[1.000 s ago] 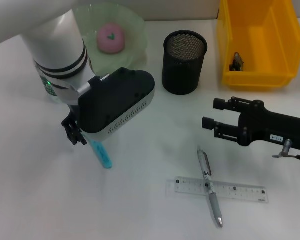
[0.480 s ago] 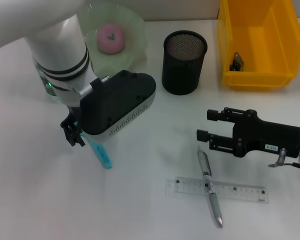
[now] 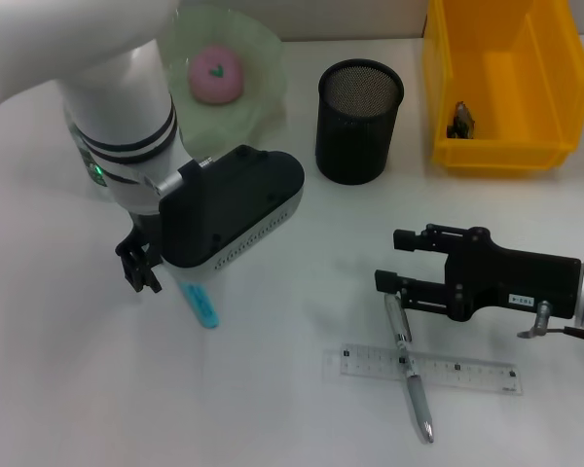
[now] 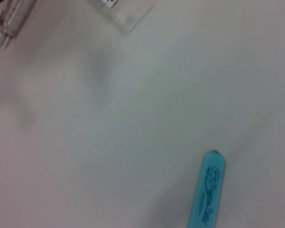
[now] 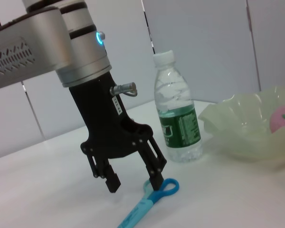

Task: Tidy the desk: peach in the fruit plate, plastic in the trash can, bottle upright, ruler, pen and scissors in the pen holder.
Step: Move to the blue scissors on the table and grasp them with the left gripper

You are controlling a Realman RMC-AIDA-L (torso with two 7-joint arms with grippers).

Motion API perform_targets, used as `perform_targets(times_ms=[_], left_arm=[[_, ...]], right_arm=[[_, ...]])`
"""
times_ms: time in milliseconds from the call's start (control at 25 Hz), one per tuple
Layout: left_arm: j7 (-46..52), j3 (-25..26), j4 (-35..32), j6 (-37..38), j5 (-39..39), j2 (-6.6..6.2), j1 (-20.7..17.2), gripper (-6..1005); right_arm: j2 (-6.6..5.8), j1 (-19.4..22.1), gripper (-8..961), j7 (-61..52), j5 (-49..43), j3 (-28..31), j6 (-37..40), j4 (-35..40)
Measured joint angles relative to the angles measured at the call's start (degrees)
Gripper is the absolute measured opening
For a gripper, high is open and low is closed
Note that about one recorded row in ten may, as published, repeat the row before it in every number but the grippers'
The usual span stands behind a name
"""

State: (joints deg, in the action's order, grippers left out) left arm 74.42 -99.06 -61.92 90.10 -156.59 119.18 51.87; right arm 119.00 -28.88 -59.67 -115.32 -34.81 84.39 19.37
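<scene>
White bench (image 3: pixel 302 428) filled the head view. Nearest, toward 5 o'clock, the clear ruler (image 3: pixel 467 373) lay flat with the pen (image 3: pixel 410 370) crossed over it. Just beyond them at 4 o'clock, the right gripper (image 3: pixel 390 260) hung with its fingers spread wide, the nearer finger right above the pen's upper end, nothing held.

At 8 o'clock the left gripper (image 3: pixel 138 265) stood low over the blue scissors (image 3: pixel 200 306), whose sheathed blade end stuck out toward the viewer from under the black wrist housing. In the right wrist view that gripper (image 5: pixel 135 179) was open, one fingertip right at the scissors' ring handle (image 5: pixel 164 187); I could not tell whether it touched. The left wrist view showed the blue sheath (image 4: pixel 207 192) lying on the bench, with the pen tip (image 4: pixel 12 21) and a ruler corner (image 4: pixel 126 12) farther off.

Farther back, at 12 o'clock, stood the black mesh pen holder (image 3: pixel 358 122). At 11 o'clock the peach (image 3: pixel 215 74) sat in the pale green fruit plate (image 3: pixel 258 58). The bottle (image 5: pixel 176 111) stood upright beside the plate. At 1 o'clock was the yellow bin (image 3: pixel 496 83) with a small dark scrap (image 3: pixel 460 121) inside.
</scene>
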Motion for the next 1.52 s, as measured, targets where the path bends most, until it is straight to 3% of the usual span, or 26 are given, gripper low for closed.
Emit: perform_targets(times_ms=[1240,1520], left_arm=[[-3.5,0.4,8.6,-4.5,4.0,0.00,2.8,765],[-4.5,-0.1,9.2,-4.9,4.0,0.00,3.0,706]], right_arm=[[0.00,-1.1,664,-0.4,-0.4,-0.4,-3.0,0.0],[0.00,-1.2,665,-0.8,-0.4,-0.4,-2.8,0.0]])
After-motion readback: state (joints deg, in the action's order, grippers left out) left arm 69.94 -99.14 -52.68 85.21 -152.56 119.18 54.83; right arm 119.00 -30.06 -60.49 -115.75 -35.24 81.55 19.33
